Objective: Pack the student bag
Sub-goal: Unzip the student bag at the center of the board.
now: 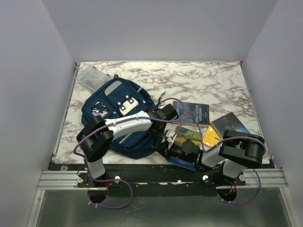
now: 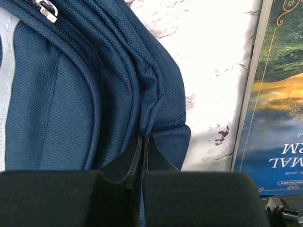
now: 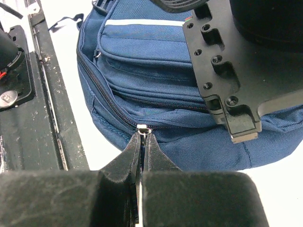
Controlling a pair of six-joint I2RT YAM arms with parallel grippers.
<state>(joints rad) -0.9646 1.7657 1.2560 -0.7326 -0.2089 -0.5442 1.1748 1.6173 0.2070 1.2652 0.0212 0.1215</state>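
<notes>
Marbled white-and-grey tabletop [image 1: 213, 80] is enclosed by plain pale walls, and a metal rail [image 1: 57, 179] is fixed along the near edge. At the far left corner a small clear plastic box [image 1: 92, 77] is seen, just beside the top of the student bag [image 1: 111, 111]. The navy bag is laid flat on the left half of the table, front pocket upward, with grey stripes and a small white patch showing.

The left arm is stretched across the bag toward its right edge. In the left wrist view the left gripper [image 2: 143, 140] is seen pinched narrowly on a fold of blue fabric at the bag's seam, the fingers nearly meeting. A silver zip slider [image 2: 46, 8] lies at the upper left of that view.

At the bag's near right side, the right gripper [image 3: 142, 135] is closed tightly on a small silver zipper pull [image 3: 143, 127] on the bag's lower zip line. The left arm's black bracket [image 3: 222, 71] is seen above it.

To the right of the bag, several books are spread on the marble: a dark blue one [image 1: 193, 112], a green-covered one [image 1: 187, 134], a yellow one [image 1: 211, 135] and a dark grey-teal one [image 1: 231, 124] furthest right.
</notes>
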